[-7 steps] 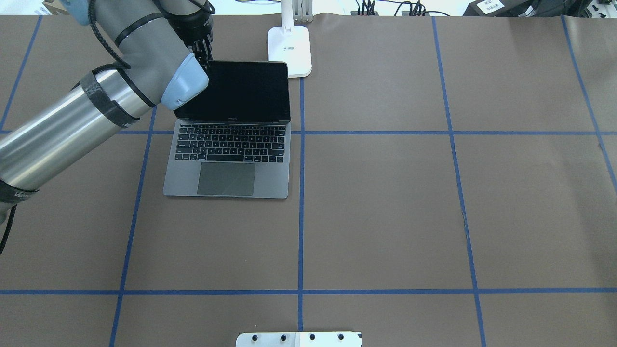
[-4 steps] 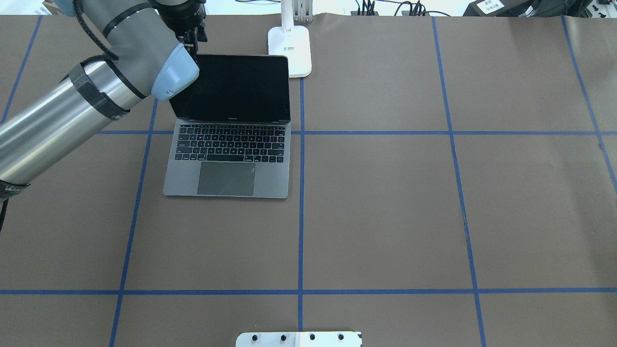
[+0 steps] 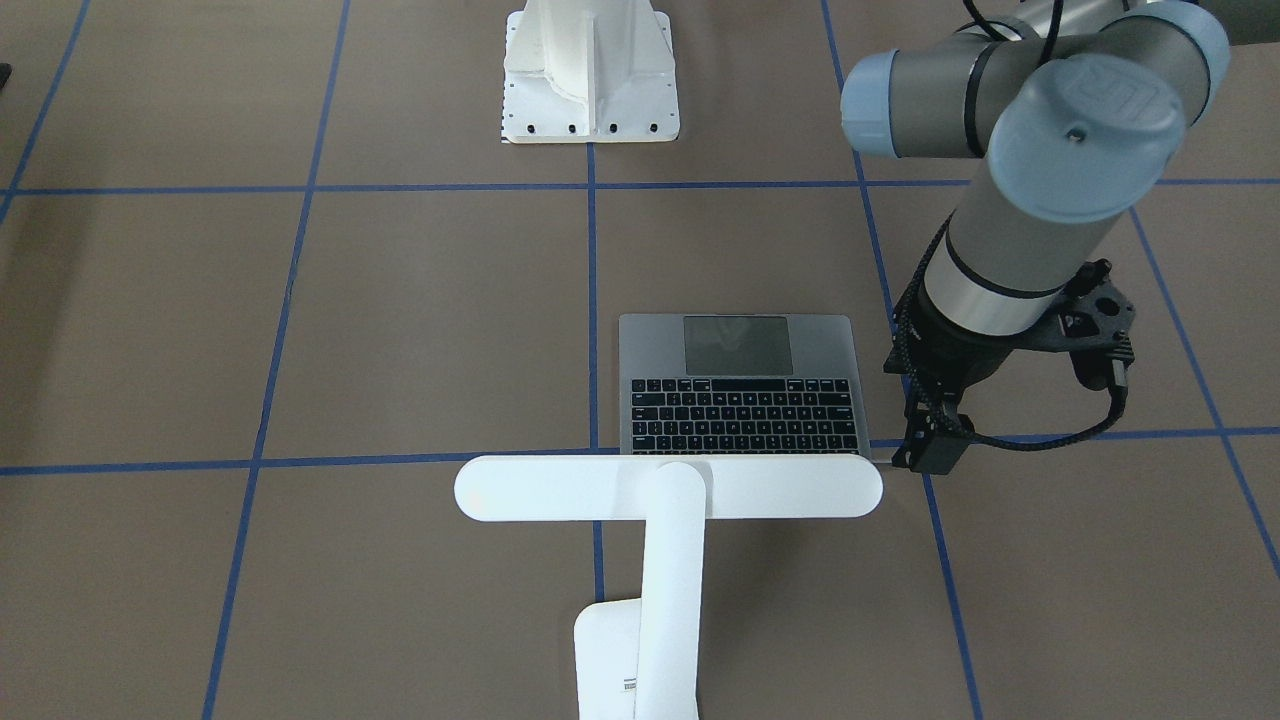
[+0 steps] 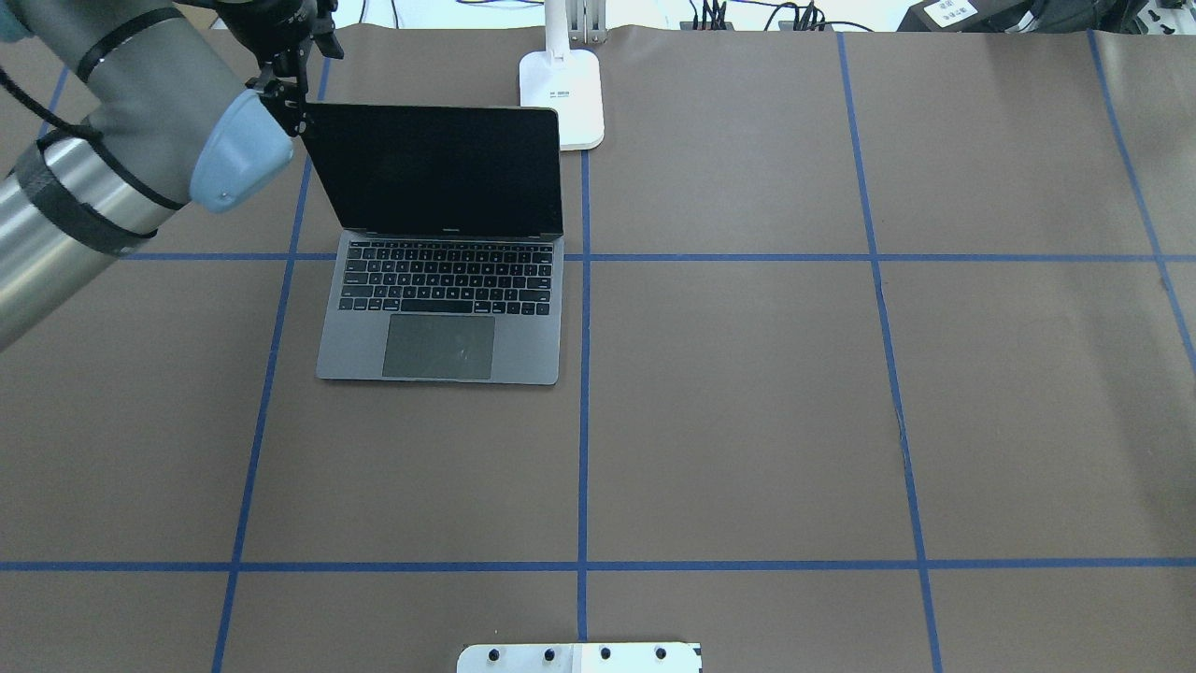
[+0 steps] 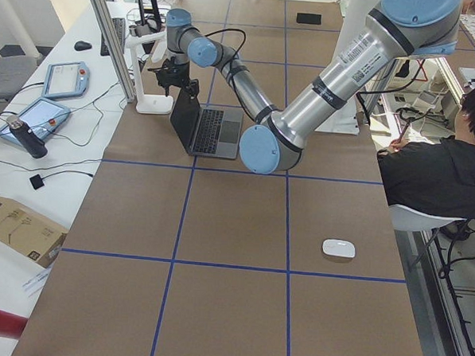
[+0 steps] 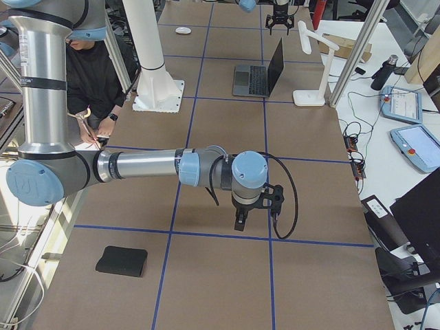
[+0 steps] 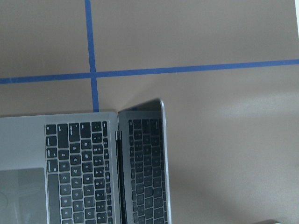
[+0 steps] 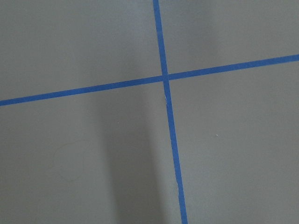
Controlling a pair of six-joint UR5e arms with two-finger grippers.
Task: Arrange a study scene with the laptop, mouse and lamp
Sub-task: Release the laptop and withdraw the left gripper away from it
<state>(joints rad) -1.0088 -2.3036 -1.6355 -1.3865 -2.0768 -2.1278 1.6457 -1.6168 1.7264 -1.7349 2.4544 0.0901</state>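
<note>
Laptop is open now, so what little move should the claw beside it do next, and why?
Probably lift the left claw up and away from the laptop. The lid stands open beside the lamp, and the claw sits right at the screen's top corner, while the mouse lies far off, untouched.

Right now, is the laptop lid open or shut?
Open: the laptop shows its keyboard and trackpad in the overhead view, with the dark screen raised behind them.
</note>
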